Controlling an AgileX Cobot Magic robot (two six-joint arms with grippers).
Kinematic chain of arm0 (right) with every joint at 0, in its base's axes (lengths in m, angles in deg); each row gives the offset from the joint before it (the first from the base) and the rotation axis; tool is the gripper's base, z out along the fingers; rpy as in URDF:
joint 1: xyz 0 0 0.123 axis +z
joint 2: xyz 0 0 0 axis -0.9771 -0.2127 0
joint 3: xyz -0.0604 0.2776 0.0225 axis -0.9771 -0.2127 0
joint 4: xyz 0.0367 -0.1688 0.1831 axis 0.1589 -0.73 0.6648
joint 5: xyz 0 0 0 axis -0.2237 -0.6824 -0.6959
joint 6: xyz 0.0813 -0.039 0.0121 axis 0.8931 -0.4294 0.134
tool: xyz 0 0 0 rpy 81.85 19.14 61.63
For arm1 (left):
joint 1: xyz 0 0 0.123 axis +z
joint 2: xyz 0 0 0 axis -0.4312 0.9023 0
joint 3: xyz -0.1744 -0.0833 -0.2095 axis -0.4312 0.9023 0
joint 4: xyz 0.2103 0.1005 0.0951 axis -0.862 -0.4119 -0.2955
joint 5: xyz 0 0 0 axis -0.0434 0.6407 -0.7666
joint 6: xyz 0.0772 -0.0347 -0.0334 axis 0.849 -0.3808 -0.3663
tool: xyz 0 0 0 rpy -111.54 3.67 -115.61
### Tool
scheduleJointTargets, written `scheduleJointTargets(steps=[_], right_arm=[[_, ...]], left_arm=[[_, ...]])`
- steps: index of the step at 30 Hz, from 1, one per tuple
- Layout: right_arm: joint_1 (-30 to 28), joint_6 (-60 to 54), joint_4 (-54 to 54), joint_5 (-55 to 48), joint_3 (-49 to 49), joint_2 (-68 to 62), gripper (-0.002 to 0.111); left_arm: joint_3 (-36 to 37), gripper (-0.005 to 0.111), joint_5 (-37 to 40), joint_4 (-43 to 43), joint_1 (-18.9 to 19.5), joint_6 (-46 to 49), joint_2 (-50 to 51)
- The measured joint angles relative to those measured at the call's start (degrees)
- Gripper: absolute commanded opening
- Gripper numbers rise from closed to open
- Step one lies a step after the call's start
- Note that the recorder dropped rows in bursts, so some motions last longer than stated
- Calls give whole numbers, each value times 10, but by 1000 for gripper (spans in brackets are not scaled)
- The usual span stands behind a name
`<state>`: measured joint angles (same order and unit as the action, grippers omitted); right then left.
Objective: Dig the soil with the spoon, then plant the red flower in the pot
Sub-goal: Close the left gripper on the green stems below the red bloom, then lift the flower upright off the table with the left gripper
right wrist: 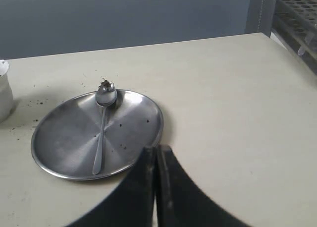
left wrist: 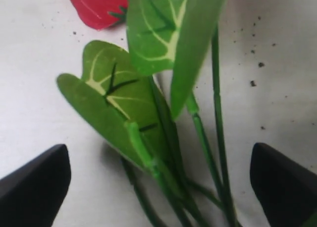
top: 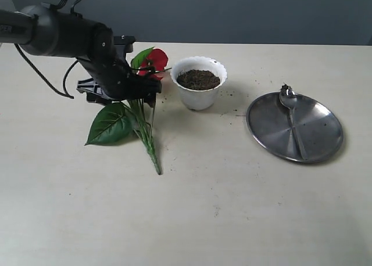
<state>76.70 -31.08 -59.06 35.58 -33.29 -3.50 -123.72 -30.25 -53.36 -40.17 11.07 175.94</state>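
Stems of the glossy red artificial flower, lying beside the white scalloped plastic pot, sit between the spread jaws of the left gripper for pickup; the right gripper, pressed together, idles, its digging apparently done.

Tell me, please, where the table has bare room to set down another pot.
The table is bare along its front, nearer than the red flower and the steel plate, and in the back corner behind the plate. Crowded: left of the pot, where the open left gripper straddles the flower.
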Motion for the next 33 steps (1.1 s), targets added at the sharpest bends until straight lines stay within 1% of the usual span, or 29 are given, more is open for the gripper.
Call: scheduleJointTargets(steps=[5, 12, 14, 15, 21, 22, 28, 33], right_arm=[[0, 0, 0, 0, 0, 0, 0], [0, 0, 0, 0, 0, 0, 0], [0, 0, 0, 0, 0, 0, 0], [0, 0, 0, 0, 0, 0, 0], [0, 0, 0, 0, 0, 0, 0], [0, 0, 0, 0, 0, 0, 0], [0, 0, 0, 0, 0, 0, 0], [0, 0, 0, 0, 0, 0, 0]], left_arm=[[-9, 91, 23, 0, -2, 1, 22], [-14, 91, 27, 6, -2, 3, 29], [-14, 86, 24, 6, -2, 3, 30], [-14, 82, 20, 8, -2, 3, 30], [-14, 43, 10, 8, -2, 3, 33], [-14, 35, 10, 12, -2, 3, 33], [-14, 0, 6, 17, -2, 3, 34], [-14, 0, 5, 17, -2, 3, 34]])
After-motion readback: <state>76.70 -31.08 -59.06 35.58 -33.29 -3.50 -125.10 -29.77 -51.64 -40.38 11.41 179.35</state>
